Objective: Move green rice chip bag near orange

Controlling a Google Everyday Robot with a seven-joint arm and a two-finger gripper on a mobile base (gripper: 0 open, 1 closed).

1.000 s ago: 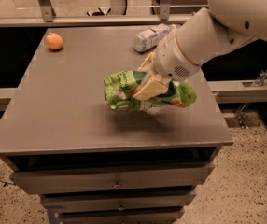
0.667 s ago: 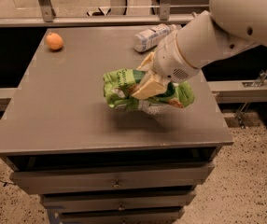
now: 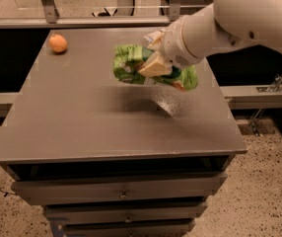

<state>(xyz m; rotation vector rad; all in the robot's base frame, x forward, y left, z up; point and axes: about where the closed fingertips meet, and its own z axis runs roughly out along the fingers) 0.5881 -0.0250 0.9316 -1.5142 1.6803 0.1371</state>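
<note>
The green rice chip bag (image 3: 128, 63) hangs in the air above the middle of the grey table (image 3: 82, 122), with its shadow on the surface below. My gripper (image 3: 155, 65) is shut on the bag's middle, with one beige finger (image 3: 154, 66) across its front. The white arm reaches in from the upper right. The orange (image 3: 58, 43) sits at the table's far left corner, well left of the bag.
A white plastic bottle (image 3: 151, 36) lies at the back of the table, mostly hidden behind the bag and arm. Drawers (image 3: 123, 194) sit under the table's front edge. A metal rail (image 3: 82, 21) runs behind the table.
The bag has been lifted higher off the table and carried toward the back, with the gripper still holding it. The orange has not moved.
</note>
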